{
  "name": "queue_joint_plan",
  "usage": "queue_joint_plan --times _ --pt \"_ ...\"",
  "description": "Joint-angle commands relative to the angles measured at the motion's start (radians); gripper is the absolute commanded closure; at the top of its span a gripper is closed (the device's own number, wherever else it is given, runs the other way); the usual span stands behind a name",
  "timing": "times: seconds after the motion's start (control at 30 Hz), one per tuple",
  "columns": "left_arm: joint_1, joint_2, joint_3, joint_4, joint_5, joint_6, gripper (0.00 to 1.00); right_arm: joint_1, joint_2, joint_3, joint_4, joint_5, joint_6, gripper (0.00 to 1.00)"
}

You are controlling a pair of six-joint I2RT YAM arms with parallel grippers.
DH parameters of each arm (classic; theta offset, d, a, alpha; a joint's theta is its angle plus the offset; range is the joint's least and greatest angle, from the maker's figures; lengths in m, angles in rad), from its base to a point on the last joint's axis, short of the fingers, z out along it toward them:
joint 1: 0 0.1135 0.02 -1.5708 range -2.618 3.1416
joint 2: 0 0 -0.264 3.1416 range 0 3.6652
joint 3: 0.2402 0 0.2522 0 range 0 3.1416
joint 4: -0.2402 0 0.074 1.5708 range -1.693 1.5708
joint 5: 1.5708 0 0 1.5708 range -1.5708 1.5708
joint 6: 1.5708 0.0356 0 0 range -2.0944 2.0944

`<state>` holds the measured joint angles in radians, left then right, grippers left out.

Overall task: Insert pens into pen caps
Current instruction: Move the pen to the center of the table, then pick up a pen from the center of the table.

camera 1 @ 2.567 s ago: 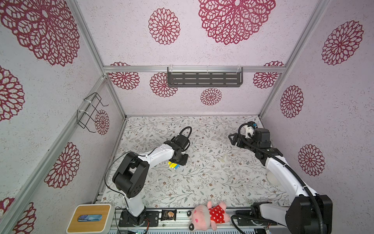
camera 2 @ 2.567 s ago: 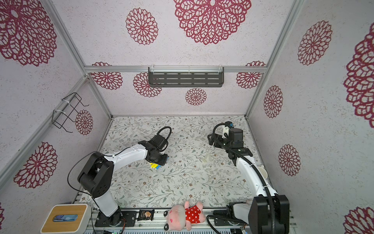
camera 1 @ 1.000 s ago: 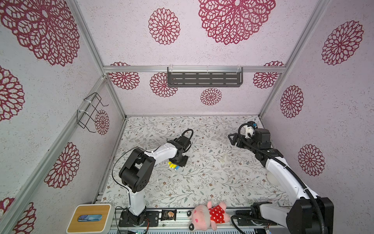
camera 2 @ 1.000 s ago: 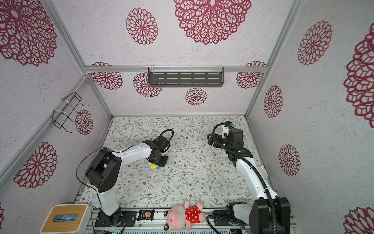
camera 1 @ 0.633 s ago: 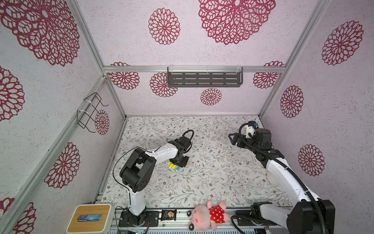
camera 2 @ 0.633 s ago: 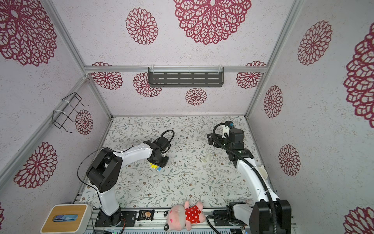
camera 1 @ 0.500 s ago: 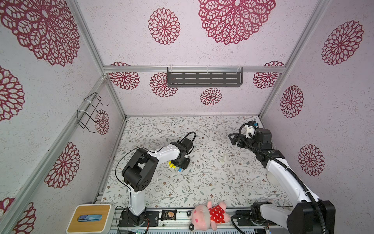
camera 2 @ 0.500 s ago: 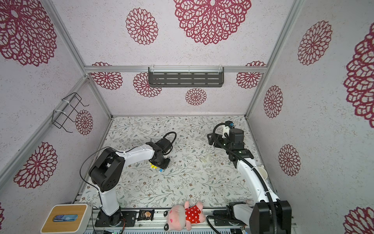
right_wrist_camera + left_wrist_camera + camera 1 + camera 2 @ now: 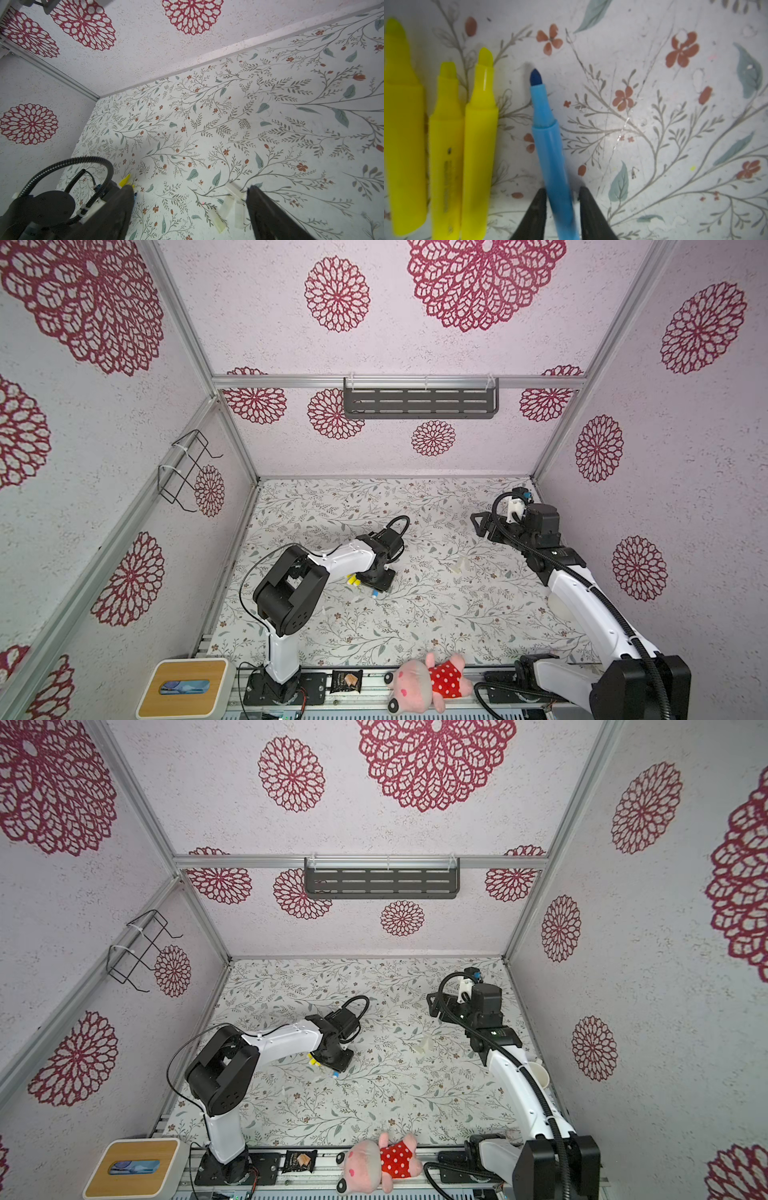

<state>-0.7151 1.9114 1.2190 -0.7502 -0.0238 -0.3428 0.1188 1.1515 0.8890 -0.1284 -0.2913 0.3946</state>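
Observation:
Three yellow pens (image 9: 446, 135) lie side by side on the flowered table cover, uncapped. A blue pen (image 9: 548, 133) lies next to them, angled a little away. My left gripper (image 9: 561, 188) is low over the table and closing on the blue pen's barrel. In both top views only the blue tip (image 9: 375, 594) and the yellow ends (image 9: 312, 1061) stick out from under the left gripper (image 9: 376, 583). Several whitish pen caps (image 9: 228, 204) lie in a loose cluster right of centre (image 9: 458, 566). My right gripper (image 9: 190, 188) hangs open above the table behind the caps, holding nothing.
A pink plush toy (image 9: 428, 682), a small dark packet (image 9: 347, 681) and a wood-topped box (image 9: 183, 686) sit along the front rail. A white cup (image 9: 540, 1075) stands by the right wall. A grey shelf (image 9: 419, 402) hangs on the back wall and a wire rack (image 9: 187, 468) on the left.
My left arm has shifted a little right and toward the front, and the blue pen's tip now sits apart from the yellow pens. The right arm has not moved.

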Motion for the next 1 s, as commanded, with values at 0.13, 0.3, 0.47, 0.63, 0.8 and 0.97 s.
queue_joint_plan --times 0.13,0.3,0.47,0.63,0.8,0.97 --pt "-0.017 0.128 -0.052 -0.051 0.044 -0.019 0.93 0.005 -0.031 0.008 0.011 0.025 0.007 0.12" --pt "-0.023 0.151 -0.069 -0.024 0.128 -0.009 0.97 0.005 -0.038 0.012 0.006 0.03 0.006 0.12" --pt "-0.033 0.158 -0.085 0.013 0.19 -0.011 1.0 0.005 -0.048 -0.003 0.009 0.032 0.007 0.14" --pt "-0.035 0.005 -0.144 0.119 0.202 -0.041 1.0 0.005 -0.057 -0.021 0.009 0.012 -0.003 0.19" --pt "-0.034 -0.183 -0.208 0.246 0.25 -0.058 1.0 0.004 -0.126 -0.081 0.077 0.002 0.011 0.2" --pt "-0.018 -0.353 -0.262 0.361 0.311 -0.077 1.0 0.004 -0.138 -0.107 0.189 -0.31 0.019 0.13"
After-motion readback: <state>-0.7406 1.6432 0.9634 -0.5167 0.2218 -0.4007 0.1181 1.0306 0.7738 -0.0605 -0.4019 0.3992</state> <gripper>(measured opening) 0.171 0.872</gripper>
